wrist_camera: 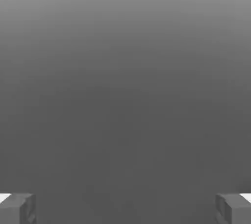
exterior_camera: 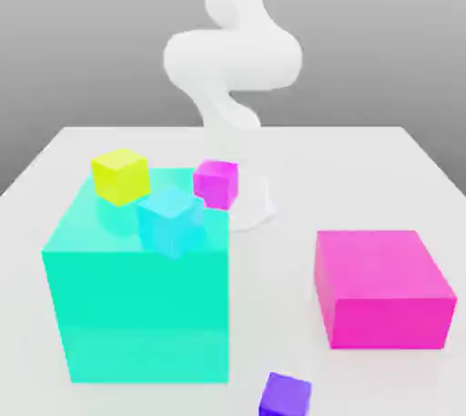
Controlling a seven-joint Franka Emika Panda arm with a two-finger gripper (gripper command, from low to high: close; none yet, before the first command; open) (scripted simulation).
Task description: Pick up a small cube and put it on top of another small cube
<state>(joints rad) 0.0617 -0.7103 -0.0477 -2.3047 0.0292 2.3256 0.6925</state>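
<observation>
- Hand view: your hand (wrist_camera: 125, 209) stands wide open, holding nothing.
- Outward from it, in the exterior view, your arm (exterior_camera: 233, 59) rises behind the blocks.
- Your violet cube (exterior_camera: 285, 396) sits near the exterior view's bottom edge, on the table (exterior_camera: 273, 296), apart from the big teal block (exterior_camera: 146, 314).
- You look to be at the start: reaching, gripping, lifting and stacking all remain.
</observation>
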